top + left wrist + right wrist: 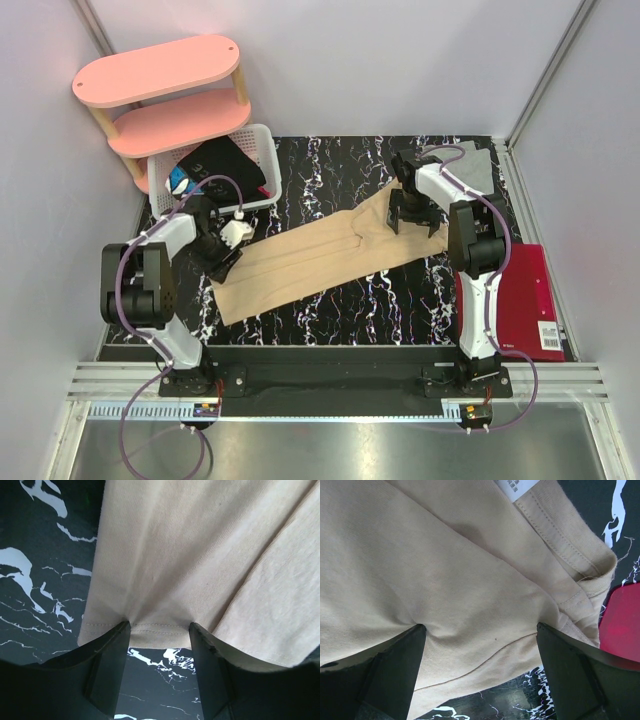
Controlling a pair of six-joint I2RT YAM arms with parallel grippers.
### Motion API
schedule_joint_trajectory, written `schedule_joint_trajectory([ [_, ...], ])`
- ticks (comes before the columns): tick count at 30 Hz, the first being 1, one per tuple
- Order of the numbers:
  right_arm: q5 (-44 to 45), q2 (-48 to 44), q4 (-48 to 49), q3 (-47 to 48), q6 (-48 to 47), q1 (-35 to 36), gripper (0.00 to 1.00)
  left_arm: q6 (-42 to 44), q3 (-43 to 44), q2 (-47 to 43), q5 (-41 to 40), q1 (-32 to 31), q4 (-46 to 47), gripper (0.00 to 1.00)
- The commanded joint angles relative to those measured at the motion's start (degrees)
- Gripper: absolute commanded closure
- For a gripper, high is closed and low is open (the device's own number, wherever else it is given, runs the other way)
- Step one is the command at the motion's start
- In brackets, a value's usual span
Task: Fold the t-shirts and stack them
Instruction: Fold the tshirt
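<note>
- Pink shelf (160, 100) and white basket (262, 150) sit off the tan t-shirt's left end, further back. The basket holds dark cloth (225, 165).
- Left hand (159, 626) is at the tan t-shirt's (320, 255) left, near-side end. It is released, with the jaws standing apart.
- Both left fingertips (122, 630) touch the stitched hem (160, 628), which spans flat across the gap between them. Creases fan out into the cloth from each tip.
- The tan t-shirt lies on the black marbled surface (330, 170) as a long diagonal band, low at the left hand and rising to the right hand.
- Right hand (480, 627) is at the tan t-shirt's right, far end. It is released, jaws spread wide, tips down on the cloth just short of the collar (570, 545).
- A white neck tag (517, 487) is inside the collar. It has grey print, cropped at the frame edge and unreadable.
- Light grey t-shirt (475, 172) lies just beyond the tan t-shirt's right end, partly under the right arm.
- Red folder (525, 290) lies flat, right of the tan t-shirt and close to its collar end.
- A white barcode sticker (548, 335) is on the folder's near corner. Its text is too small to read.
</note>
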Motion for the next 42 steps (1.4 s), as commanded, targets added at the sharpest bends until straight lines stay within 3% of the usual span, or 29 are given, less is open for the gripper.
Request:
schedule_joint_trajectory([
  [1,9.2,2.9,2.7,-2.0,-1.1,-2.0,0.0,2.8,-6.4,0.7,-9.6,1.4,-2.7,0.42],
  [8,8.9,-3.1,2.0,0.0,-0.8,-2.0,0.0,3.1,-7.2,-0.8,-10.8,1.9,-2.8,0.43],
  [17,-4.8,-9.6,2.3,2.4,1.2,2.3,0.0,2.6,-1.6,-8.2,-4.6,1.6,-10.5,0.42],
  [21,-8.0,-8.3,2.3,2.0,2.3,5.0,0.0,1.7,4.3,-10.6,1.4,0.8,-16.2,0.41],
  [27,-7.4,-5.6,1.9,-1.8,3.0,7.5,0.0,0.8,5.9,-11.4,1.9,-1.7,-17.7,0.41],
  [33,-2.8,-7.6,2.9,-9.4,5.1,7.6,0.0,0.8,7.1,-8.2,2.1,-1.7,-16.1,0.42],
  [42,-1.4,-9.1,4.9,-13.8,5.9,7.5,0.0,-0.9,12.1,6.1,-4.8,-3.0,-11.0,0.44],
])
